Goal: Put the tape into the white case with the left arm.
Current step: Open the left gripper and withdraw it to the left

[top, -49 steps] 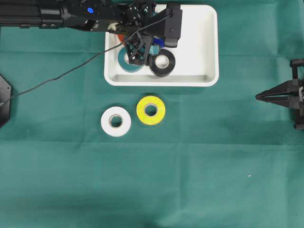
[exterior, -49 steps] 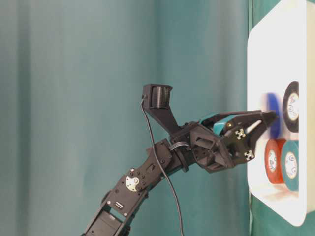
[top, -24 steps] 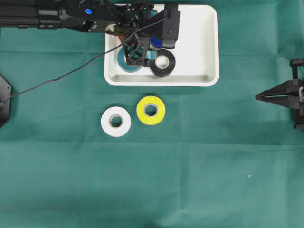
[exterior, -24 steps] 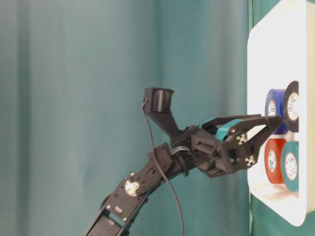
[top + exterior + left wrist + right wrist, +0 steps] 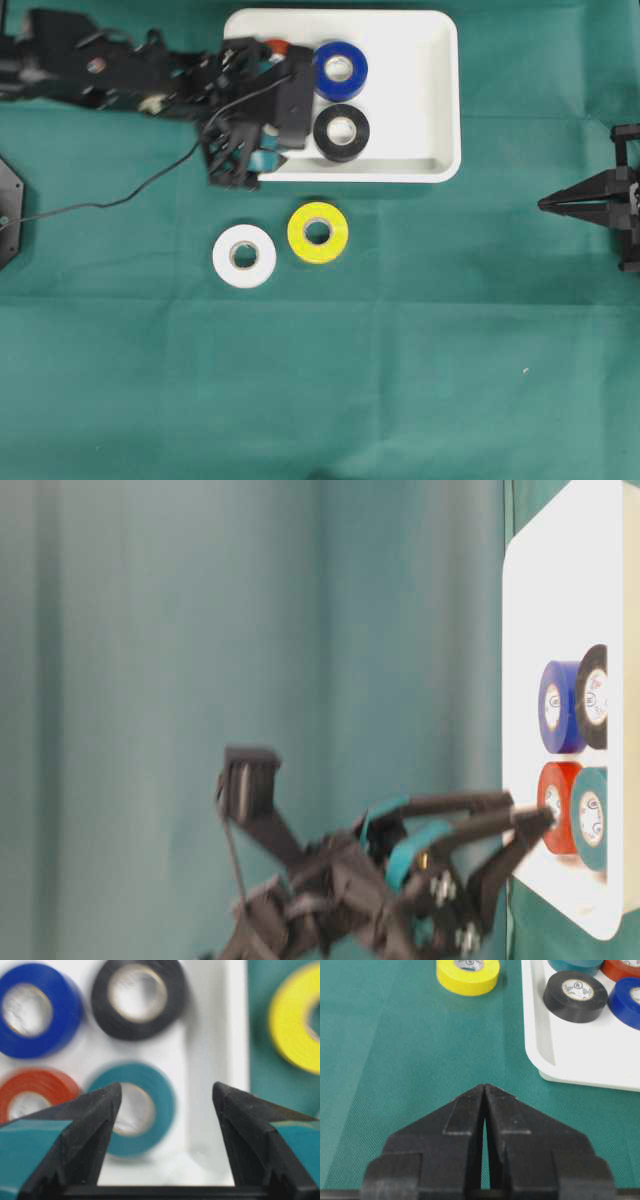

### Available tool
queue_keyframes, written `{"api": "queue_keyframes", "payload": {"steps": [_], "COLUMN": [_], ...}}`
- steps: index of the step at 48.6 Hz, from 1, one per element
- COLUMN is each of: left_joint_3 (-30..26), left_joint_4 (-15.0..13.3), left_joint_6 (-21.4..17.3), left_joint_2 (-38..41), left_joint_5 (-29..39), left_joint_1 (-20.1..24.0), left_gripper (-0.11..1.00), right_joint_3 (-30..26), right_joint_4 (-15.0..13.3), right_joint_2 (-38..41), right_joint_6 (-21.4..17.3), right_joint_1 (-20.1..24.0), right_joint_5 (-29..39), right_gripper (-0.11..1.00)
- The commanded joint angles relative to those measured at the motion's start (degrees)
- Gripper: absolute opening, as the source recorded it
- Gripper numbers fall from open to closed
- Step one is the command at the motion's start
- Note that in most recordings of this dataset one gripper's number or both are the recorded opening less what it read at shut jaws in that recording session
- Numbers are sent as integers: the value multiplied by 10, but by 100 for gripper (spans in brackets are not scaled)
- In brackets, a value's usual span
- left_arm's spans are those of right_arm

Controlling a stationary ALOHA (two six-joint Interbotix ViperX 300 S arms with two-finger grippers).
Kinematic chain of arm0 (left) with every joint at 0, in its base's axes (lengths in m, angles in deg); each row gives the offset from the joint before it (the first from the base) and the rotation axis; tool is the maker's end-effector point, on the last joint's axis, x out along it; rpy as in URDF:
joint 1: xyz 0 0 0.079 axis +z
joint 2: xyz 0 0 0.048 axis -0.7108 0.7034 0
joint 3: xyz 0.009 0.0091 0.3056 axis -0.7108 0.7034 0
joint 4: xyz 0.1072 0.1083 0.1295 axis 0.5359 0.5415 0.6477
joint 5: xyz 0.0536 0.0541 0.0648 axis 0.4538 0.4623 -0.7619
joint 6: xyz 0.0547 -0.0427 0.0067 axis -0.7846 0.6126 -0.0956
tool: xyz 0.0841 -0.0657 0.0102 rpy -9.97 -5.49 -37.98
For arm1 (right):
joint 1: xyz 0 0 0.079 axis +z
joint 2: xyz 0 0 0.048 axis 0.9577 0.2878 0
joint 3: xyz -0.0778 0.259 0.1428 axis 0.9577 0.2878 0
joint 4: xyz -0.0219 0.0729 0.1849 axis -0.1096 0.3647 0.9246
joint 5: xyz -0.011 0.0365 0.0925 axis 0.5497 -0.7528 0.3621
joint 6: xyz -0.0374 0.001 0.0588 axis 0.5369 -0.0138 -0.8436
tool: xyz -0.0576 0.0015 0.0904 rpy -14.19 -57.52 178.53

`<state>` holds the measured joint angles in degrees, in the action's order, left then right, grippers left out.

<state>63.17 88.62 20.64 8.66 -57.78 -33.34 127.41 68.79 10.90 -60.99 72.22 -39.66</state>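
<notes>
The white case holds a blue tape, a black tape, a red tape and a teal tape. Two more rolls, a yellow tape and a white tape, lie on the green cloth in front of the case. My left gripper hovers over the case's front left corner, open, with nothing between its fingers. It hides the red and teal rolls from overhead. My right gripper rests shut at the right edge.
A black cable trails from the left arm across the cloth to a black base at the left edge. Green cloth covers the whole table.
The left gripper has pulled back out of the case, moving left and towards its front corner. The blue tape now lies uncovered beside the black one. The right arm has not moved.
</notes>
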Motion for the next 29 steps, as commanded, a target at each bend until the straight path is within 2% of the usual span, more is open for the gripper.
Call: {"api": "queue_keyframes", "payload": {"steps": [1, 15, 29], "left_joint_3": [26, 139, 215], "left_joint_4": [-2, -2, -2], "left_joint_6": [15, 65, 71], "left_joint_2": [-49, -163, -247], "left_joint_5": [-4, -11, -22], "left_joint_1": [-16, -45, -72], "left_gripper": [73, 73, 73], "right_joint_3": [-5, -5, -5], "right_joint_4": [0, 0, 0], "right_joint_2": [4, 4, 3], "right_joint_6": [-1, -1, -1], "right_joint_1": [0, 0, 0], "right_joint_5": [-5, -6, -5], "right_gripper": [-9, -9, -9]}}
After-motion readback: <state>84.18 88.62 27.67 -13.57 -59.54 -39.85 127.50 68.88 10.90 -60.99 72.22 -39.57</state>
